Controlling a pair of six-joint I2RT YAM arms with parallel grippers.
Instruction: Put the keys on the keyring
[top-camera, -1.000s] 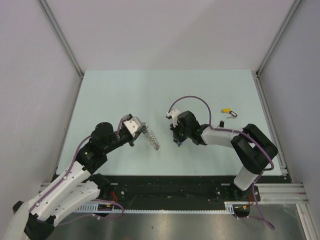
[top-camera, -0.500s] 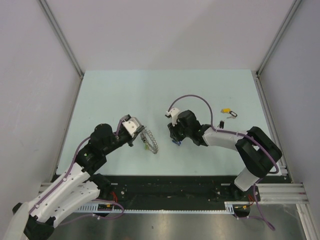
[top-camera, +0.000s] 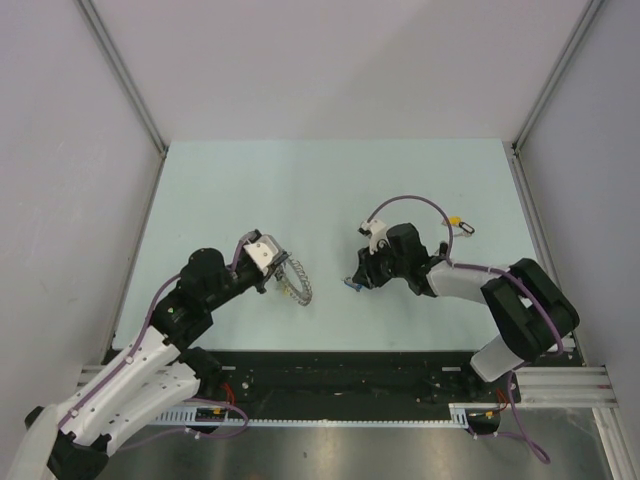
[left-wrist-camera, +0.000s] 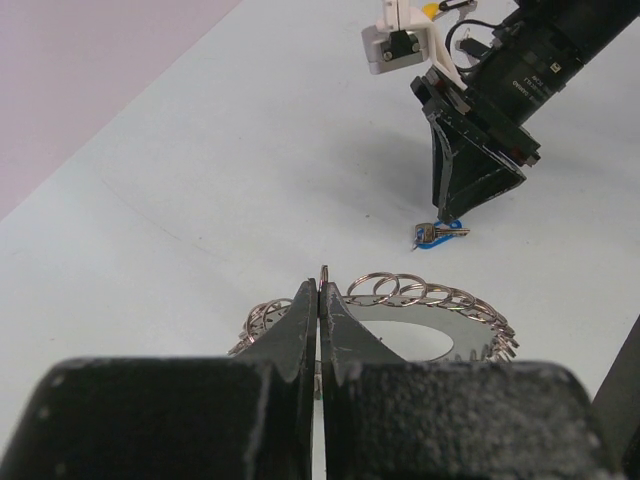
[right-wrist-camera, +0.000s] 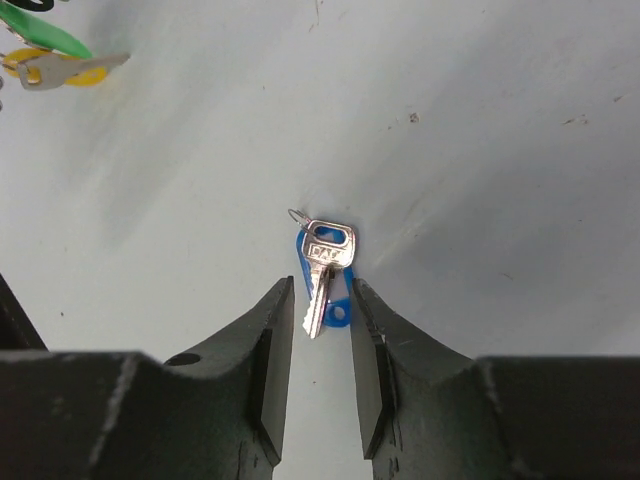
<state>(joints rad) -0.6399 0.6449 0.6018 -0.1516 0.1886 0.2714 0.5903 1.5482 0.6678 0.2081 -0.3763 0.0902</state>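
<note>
One blue-tagged key (right-wrist-camera: 322, 270) lies between the right fingers (right-wrist-camera: 266, 340), narrowly parted; left fingers (left-wrist-camera: 296, 330) pinch the keyring (left-wrist-camera: 440, 300).

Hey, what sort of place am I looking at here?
Probably a robotics lab test cell: a pale table boxed in by plain panels on aluminium rails, two robot arms, and a keyring and blue-tagged key as props.

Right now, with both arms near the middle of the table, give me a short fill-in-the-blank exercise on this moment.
1. The left hand pinches the edge of the ____.
2. The key at the fingertips of the open right hand has a ____ tag.
3. That key lies on the ____, held by neither hand.

Missing words: keyring; blue; table.
</note>
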